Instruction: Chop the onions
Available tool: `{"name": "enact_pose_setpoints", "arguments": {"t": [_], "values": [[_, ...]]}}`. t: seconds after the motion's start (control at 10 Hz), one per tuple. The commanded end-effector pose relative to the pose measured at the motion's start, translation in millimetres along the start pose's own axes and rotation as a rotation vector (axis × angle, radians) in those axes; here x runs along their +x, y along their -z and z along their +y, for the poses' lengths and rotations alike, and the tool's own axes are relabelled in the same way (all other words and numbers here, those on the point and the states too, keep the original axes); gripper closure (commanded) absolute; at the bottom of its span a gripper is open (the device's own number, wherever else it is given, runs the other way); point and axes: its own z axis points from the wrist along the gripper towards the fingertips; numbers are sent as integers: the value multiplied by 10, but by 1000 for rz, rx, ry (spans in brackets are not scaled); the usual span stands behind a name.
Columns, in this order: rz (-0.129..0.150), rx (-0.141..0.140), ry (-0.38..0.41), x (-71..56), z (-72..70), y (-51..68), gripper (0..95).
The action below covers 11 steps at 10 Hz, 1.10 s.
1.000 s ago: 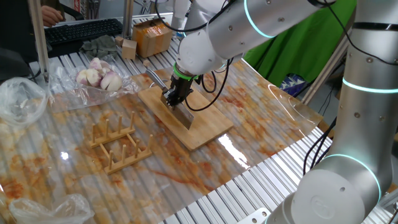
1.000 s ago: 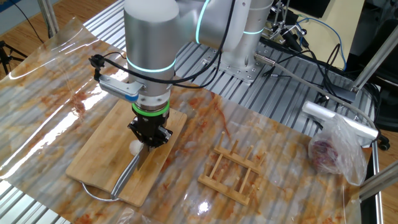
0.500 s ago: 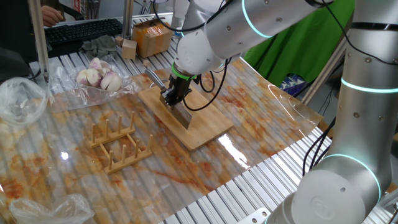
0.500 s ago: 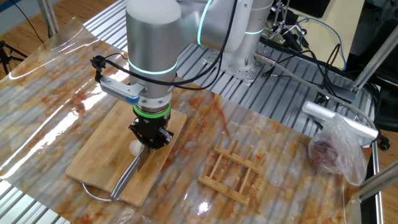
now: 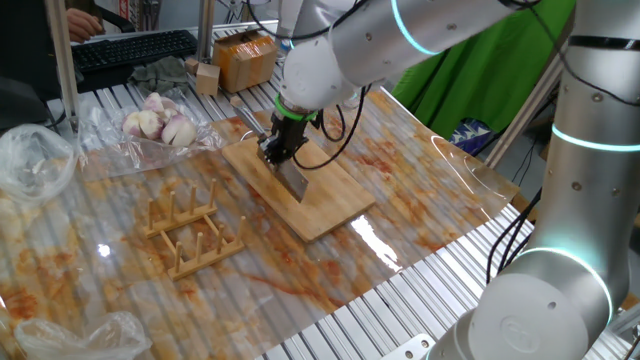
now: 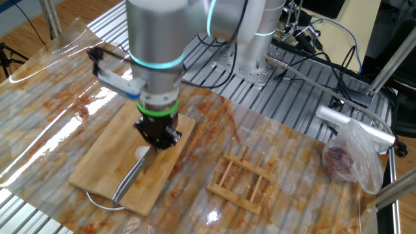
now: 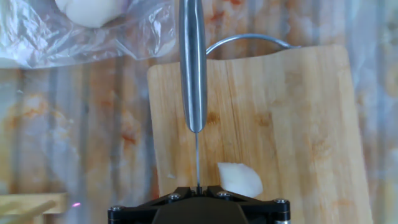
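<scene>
**Knife up over the board, one onion piece beside the blade**

My gripper is clamped tight on the flat blade of a steel kitchen knife, held roughly level over the pale rectangular wooden chopping board. Looking along my fingers, I see the blade edge-on as a thin line, and the rounded steel handle runs away from me toward the board's far edge, where a wire loop handle sticks out past the wood.

A small pale white onion chunk lies on the board just to the right of the blade, close under my gripper. From the other fixed view the same chunk shows as a white spot at the foot of my gripper, with the knife slanting along the board.

Beyond the board, whole pinkish-white bulbs sit on crumpled clear plastic. A small wooden slatted rack stands on the orange-stained, plastic-covered worktop, well apart from the board.
</scene>
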Motion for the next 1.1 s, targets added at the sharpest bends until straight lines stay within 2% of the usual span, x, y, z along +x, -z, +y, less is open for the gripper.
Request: {"name": "enact_pose_setpoints", "arguments": {"t": [0.1, 0.3, 0.6, 1.1], "values": [[20, -7, 10, -7, -46, 324, 950], [15, -3, 64, 1, -184, 368, 950], [-3, 7, 139, 14, -384, 299, 950], [-19, 19, 178, 7, -386, 125, 950]]}}
